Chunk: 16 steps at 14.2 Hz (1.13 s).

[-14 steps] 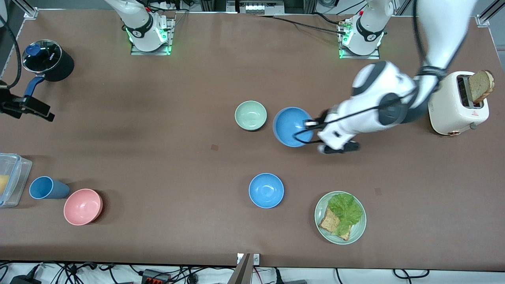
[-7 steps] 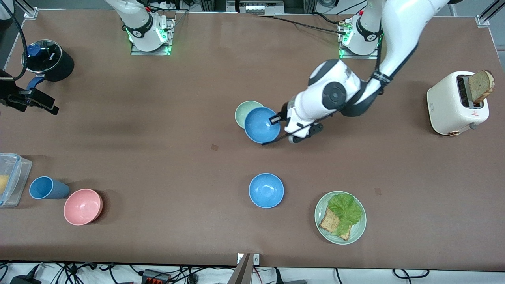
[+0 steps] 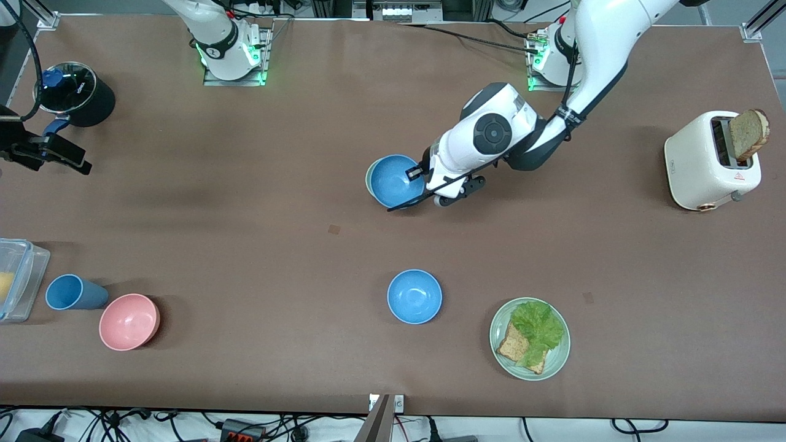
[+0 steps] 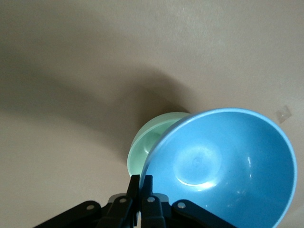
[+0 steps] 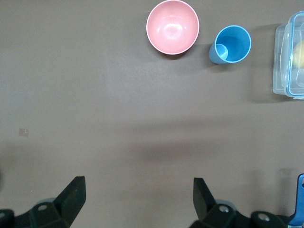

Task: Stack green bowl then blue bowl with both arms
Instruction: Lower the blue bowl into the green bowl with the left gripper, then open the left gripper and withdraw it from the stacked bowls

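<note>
1. Brown desk (image 3: pixel 245 245), both arm bases along its top edge in the front view.
2. Left hand (image 3: pixel 416 174) is up over the mid desk, clamped on the rim of a blue bowl (image 3: pixel 396 180); in the left wrist view the fingers (image 4: pixel 140 190) pinch that rim w/ the blue bowl (image 4: pixel 223 166) tilted.
3. Green bowl (image 3: pixel 369 180) sits on the desk right under the held bowl, mostly covered; only a thin sliver of its rim shows in the front view. Left wrist view: green bowl (image 4: pixel 154 137) peeks out from beneath the blue one. Can't tell if the two touch.
4. Second blue bowl (image 3: pixel 414 296) rests alone on the desk, nearer the front camera than the green bowl, well apart from it.
5. Green plate (image 3: pixel 529 338) w/ lettuce & toast lies beside that second bowl, toward the left arm's end.
6. Toaster (image 3: pixel 706 161) w/ a bread slice stands at the left arm's end.
7. Right hand (image 5: pixel 137 197) waits, fingers apart, high over the right arm's end of the desk; its wrist view looks down on a pink bowl (image 5: pixel 172 26), a blue cup (image 5: pixel 231 44) just beside it & a clear container (image 5: pixel 289 56).
8. Black pot (image 3: pixel 77 93) w/ glass lid near the right arm's end.
</note>
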Each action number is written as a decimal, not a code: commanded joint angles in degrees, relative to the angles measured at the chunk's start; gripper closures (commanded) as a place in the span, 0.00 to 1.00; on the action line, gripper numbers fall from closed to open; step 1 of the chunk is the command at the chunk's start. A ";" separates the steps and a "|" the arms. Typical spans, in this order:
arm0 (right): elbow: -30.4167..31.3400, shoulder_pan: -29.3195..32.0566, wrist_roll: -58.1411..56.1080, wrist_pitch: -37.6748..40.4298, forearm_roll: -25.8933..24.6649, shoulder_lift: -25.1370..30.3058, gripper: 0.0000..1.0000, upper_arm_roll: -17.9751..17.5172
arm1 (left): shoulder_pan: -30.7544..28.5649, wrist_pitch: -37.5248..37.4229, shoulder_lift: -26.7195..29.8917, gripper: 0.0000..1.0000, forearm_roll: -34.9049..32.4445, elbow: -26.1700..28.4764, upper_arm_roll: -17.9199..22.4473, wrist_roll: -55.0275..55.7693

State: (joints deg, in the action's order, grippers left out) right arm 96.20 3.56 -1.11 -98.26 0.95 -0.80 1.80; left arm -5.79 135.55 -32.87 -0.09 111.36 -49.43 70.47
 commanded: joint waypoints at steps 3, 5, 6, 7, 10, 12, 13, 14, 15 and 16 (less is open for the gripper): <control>1.97 0.22 -1.08 0.09 -1.04 2.12 0.00 -0.30 | 2.09 2.61 1.23 1.00 -1.06 2.64 1.09 1.25; 1.97 0.13 -1.08 0.09 -1.04 2.12 0.00 -0.30 | 3.58 2.87 1.14 1.00 -1.06 2.99 1.88 1.33; 1.97 0.13 -1.08 0.08 -1.04 2.12 0.00 -0.30 | 5.07 3.83 1.14 1.00 -1.32 3.08 3.28 1.42; 1.97 0.21 -1.08 0.08 -1.04 2.12 0.00 -0.30 | 7.17 4.36 1.14 0.99 -1.76 3.25 5.03 2.12; 2.14 0.22 -0.82 0.78 -1.04 2.12 0.00 -0.30 | 10.62 5.42 1.23 0.91 -2.20 3.25 8.47 2.74; 2.41 0.22 -0.73 0.70 -1.04 2.12 0.00 -0.39 | 9.66 4.72 1.67 0.78 -2.20 3.08 8.39 2.74; 2.41 0.22 -0.91 0.53 -1.04 2.12 0.00 -0.30 | 8.52 3.85 2.54 0.77 -2.29 2.99 8.30 2.57; 2.41 0.13 -1.00 0.52 -1.04 2.12 0.00 -0.30 | 7.21 2.27 3.42 0.77 -2.29 2.64 7.95 2.22; 2.41 0.13 -1.00 0.61 -1.04 2.21 0.00 -0.39 | 5.54 0.08 4.30 0.76 -2.29 2.29 7.69 1.86; 2.32 0.13 -1.00 0.52 -1.04 2.12 0.00 -0.39 | 3.35 -2.46 5.44 0.76 -2.29 1.76 6.90 1.08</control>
State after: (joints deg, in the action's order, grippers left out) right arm 96.78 3.56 -1.24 -97.61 0.72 -0.59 1.79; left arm 1.20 137.82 -31.16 -1.22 113.33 -41.43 71.83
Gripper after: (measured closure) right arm 0.000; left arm 0.762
